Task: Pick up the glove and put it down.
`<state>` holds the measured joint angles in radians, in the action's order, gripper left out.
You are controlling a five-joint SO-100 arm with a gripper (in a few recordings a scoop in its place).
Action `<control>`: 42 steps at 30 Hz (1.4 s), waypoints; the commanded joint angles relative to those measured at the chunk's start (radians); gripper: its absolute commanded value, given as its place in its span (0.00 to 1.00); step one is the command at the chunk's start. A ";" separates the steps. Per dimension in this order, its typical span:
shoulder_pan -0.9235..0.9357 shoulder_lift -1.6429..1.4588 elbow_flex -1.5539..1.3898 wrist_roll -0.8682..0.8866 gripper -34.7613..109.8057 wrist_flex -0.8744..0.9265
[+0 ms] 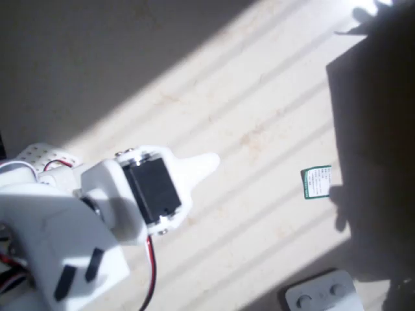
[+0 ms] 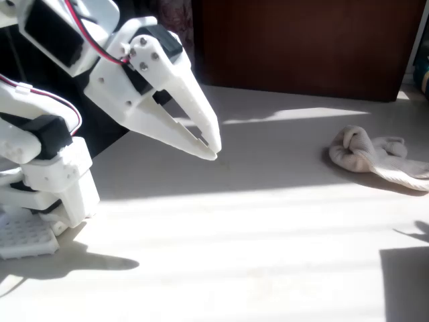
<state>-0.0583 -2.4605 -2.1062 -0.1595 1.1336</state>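
Note:
The glove lies crumpled on the table at the right of the fixed view, cream fabric with folds, partly in shade. My white gripper hangs above the table well to its left, pointing down and to the right. Its fingertips meet with nothing between them. In the overhead view the gripper points right from the arm at the left edge. A large dark shadow covers the upper right of that view, and I cannot make out the glove there.
A small green-and-white card lies right of centre in the overhead view. A flat grey device with round buttons sits at the bottom edge. The arm's base stands at the left. A dark wall runs behind the table.

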 commanded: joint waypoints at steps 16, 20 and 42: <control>-0.400 1.135 1.040 0.009 0.25 -0.066; -0.431 1.302 1.210 0.009 0.25 -0.097; -0.509 1.617 1.462 0.009 0.42 -0.081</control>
<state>-0.5476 -0.8360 -0.6934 -0.1565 1.0492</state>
